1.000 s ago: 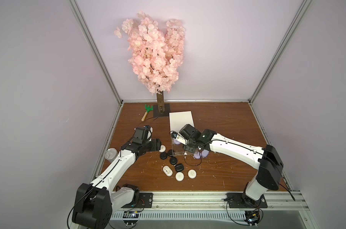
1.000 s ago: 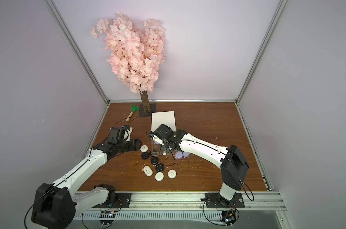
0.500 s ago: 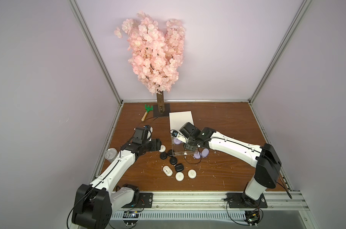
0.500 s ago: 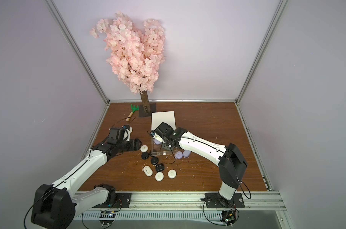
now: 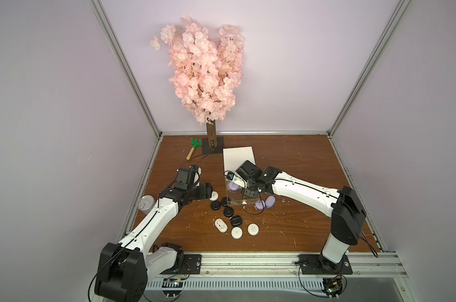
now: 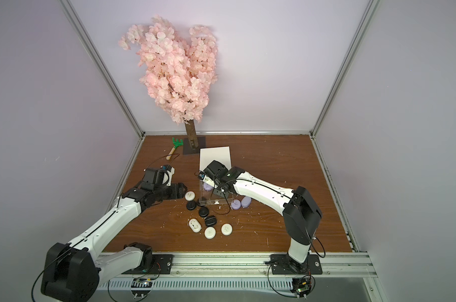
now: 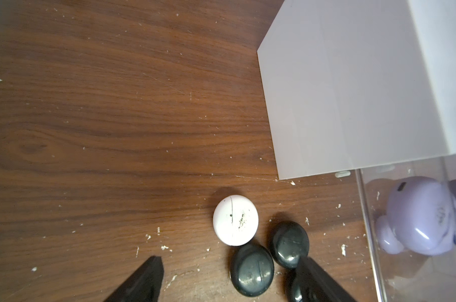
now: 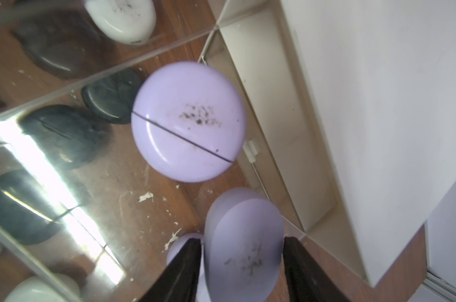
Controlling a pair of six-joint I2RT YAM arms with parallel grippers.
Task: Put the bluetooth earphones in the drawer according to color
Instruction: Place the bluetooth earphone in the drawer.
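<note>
The drawer cabinet (image 5: pixel 238 157) is a white cube with one clear drawer (image 5: pixel 238 201) pulled out toward the front. One lavender earphone case (image 8: pixel 189 121) lies inside it. My right gripper (image 8: pixel 243 264) hangs over that drawer, open, with a second lavender case (image 8: pixel 243 243) blurred and loose between its fingers. Two more lavender cases (image 5: pixel 265 207) lie on the table right of the drawer. My left gripper (image 7: pixel 230 277) is open just above black cases (image 7: pixel 252 269), next to a white case (image 7: pixel 235 220). Black cases (image 5: pixel 228 212) and white cases (image 5: pixel 236 232) are scattered in front.
A silver tin (image 5: pixel 145 205) stands by the left wall beside my left arm. The pink blossom tree (image 5: pixel 206 78) and a green toy rake (image 5: pixel 194 146) are at the back. A thin black cable (image 5: pixel 247 209) loops over the drawer's front. White crumbs dot the wooden table (image 5: pixel 300 230).
My right gripper's jaws have widened around the lavender case over the drawer, and the case now looks loose. The left arm has not moved.
</note>
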